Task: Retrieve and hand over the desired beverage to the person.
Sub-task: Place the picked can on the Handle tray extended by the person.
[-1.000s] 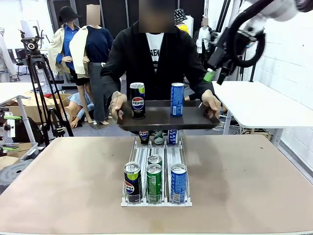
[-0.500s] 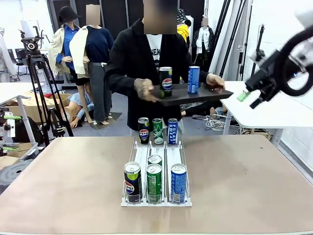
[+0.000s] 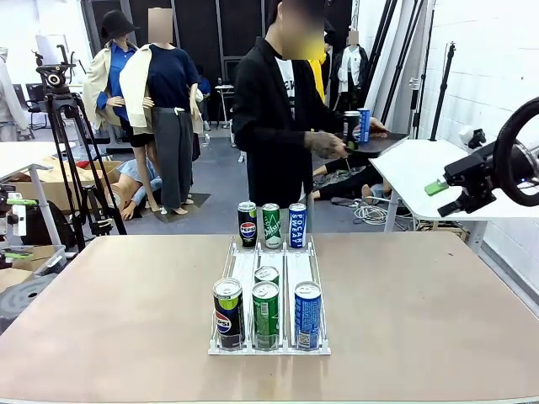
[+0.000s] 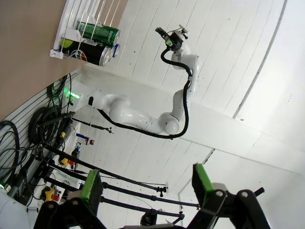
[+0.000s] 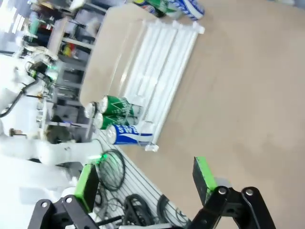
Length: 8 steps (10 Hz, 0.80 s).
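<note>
Black-jacketed person (image 3: 274, 126) upright, turned toward picture right; both jaws wide apart, empty.

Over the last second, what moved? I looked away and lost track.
The person turned away, carrying the tray with its two cans to the white side table. The right gripper swung lower and farther right, empty. The rack and its cans stayed put.
</note>
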Motion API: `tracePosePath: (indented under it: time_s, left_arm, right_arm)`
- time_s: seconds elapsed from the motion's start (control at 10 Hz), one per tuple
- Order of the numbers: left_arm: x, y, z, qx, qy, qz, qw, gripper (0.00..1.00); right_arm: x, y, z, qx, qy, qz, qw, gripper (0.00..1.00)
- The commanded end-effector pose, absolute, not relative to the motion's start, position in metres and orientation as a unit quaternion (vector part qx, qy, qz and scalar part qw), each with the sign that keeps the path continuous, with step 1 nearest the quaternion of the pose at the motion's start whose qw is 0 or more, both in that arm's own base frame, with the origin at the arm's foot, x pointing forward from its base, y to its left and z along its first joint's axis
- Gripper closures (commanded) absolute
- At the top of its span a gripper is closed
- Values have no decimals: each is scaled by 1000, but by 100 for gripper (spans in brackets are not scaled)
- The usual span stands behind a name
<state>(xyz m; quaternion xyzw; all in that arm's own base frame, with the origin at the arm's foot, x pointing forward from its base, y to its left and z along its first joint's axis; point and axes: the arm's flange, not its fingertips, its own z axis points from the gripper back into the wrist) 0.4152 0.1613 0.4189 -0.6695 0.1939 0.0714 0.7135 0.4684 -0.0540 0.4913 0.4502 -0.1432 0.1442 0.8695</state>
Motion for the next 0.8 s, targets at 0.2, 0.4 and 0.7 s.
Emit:
tracePosePath:
  time_s: [0.2,0.4,0.7]
  left_arm:
    - [417,160,422,-675,187,70,710,0]
    - [417,160,422,-675,187,70,710,0]
    - [417,160,422,-675,187,70,710,0]
  right_arm:
    - [461,-67,459,562,-164,118,802,0]
    - [463,-79,448,613,-176,115,762,0]
    - [465,-96,439,637,-177,88,745,0]
